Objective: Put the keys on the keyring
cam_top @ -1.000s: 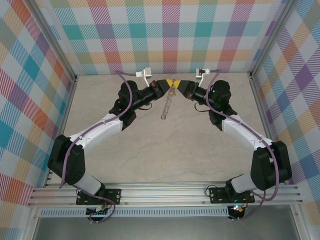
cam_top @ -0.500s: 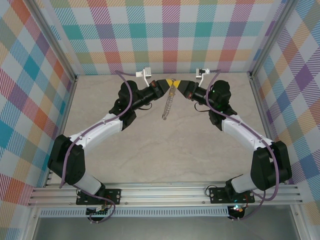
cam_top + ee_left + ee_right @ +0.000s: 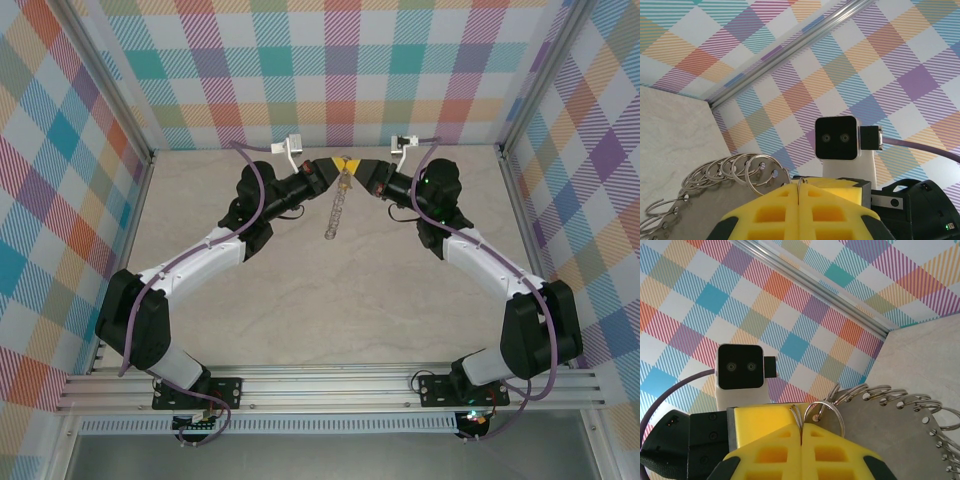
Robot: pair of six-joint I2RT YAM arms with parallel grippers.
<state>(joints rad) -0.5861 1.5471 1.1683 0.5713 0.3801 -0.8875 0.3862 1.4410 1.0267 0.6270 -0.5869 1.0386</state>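
**Both pincers pinching the keyring above the far end of the table**

From above, the left arm [image 3: 200, 255] is rising from its base at the near left and reaching diagonally toward the back middle, with its elbow bending outward. The left gripper [image 3: 335, 167] is pointing right, tip to tip with the other pincer. This high view alone is showing the keyring [image 3: 335, 207] as a whole. It is dangling as a slim silver strand from the meeting point, slanting slightly leftward over the pale table [image 3: 300, 310], near the plaid back wall [image 3: 340, 60].

The left wrist view is giving the close detail. The left gripper [image 3: 799, 210] is holding its yellow tips pressed together, with a thin wire loop poking up out of the seam. The keyring [image 3: 735, 167] is fanning out to the left as a row of overlapping silver rings. The right arm's wrist camera [image 3: 836, 145] is facing it from just beyond.

The right wrist view is mirroring this. The left arm's wrist camera [image 3: 740, 367] is sitting at the left. The right gripper [image 3: 802, 450] is likewise pressing its tips together on a thin wire loop. The keyring [image 3: 880, 395] is spreading rightward, its rings threading small holes along a flat grey piece [image 3: 890, 445].

From above, the right gripper [image 3: 358, 167] is pointing left. The right arm [image 3: 490, 262] is sweeping from the near right base in a mirrored bend.
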